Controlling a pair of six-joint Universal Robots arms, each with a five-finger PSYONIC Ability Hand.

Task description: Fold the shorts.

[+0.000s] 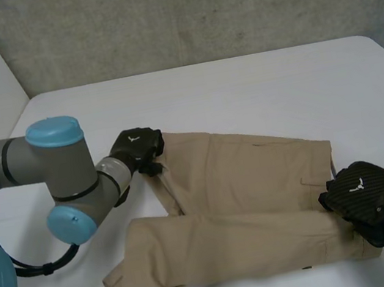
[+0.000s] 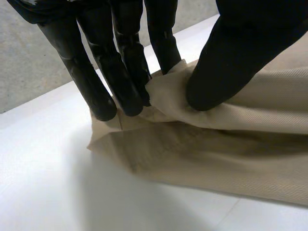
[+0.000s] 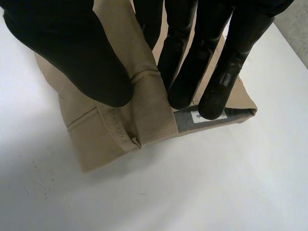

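- Tan shorts (image 1: 247,201) lie spread on the white table (image 1: 241,83), waist towards the right hand (image 1: 365,198), legs towards the left arm (image 1: 56,175).
- Head view gives the whole layout: left hand (image 1: 137,147) at the far leg's end corner, right hand at the near waist corner. The grips themselves are read from the wrist views.
- Left wrist view: fingers (image 2: 96,82) and thumb (image 2: 231,62) pinch a raised fold of cloth at the hem corner.
- Right wrist view: its thumb lies over the turned waistband, with the fingers behind it, clamping the band between them.
- Inside the waistband sits a grey patch (image 3: 185,120) with a small white tag (image 3: 206,115); its print is too small to read.
- A white emblem marks the back of each hand; no letters are legible.
- Left arm is bent sharply at the elbow, its hand palm-down.
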